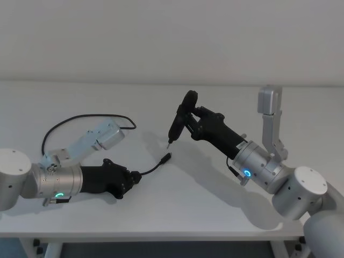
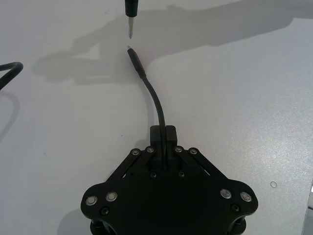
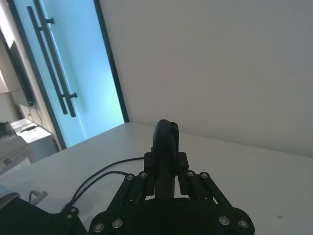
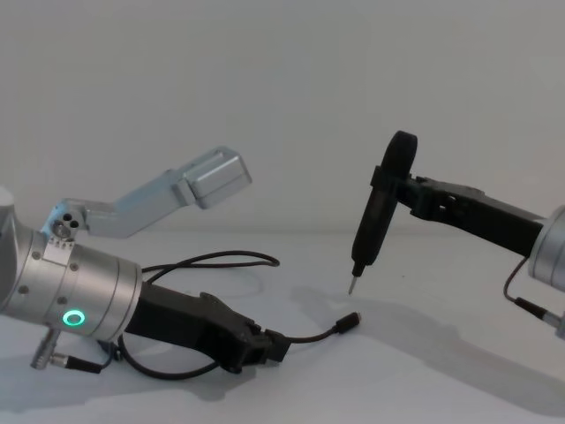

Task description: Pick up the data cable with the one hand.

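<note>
A white table carries the data cable, a thin black cord. The left gripper, black and angular on a silver wrist with a green ring light, lies low over the table's near left part. Its fingers are clenched on the cable a short way back from one plug.

From the fingers, the free stretch of cable runs forward and to the right in a gentle curve. It ends in a small dark plug that points toward the middle of the table. The rest of the cable trails back beneath the left arm and sweeps in a wide loose loop over the rear left of the table.

The right gripper reaches in from the right, raised above the table, its fingers closed around a black pen-shaped tool. The tool hangs tilted, its thin metal tip aimed down. The tip sits just beyond the cable's plug, with a small gap between them.
</note>
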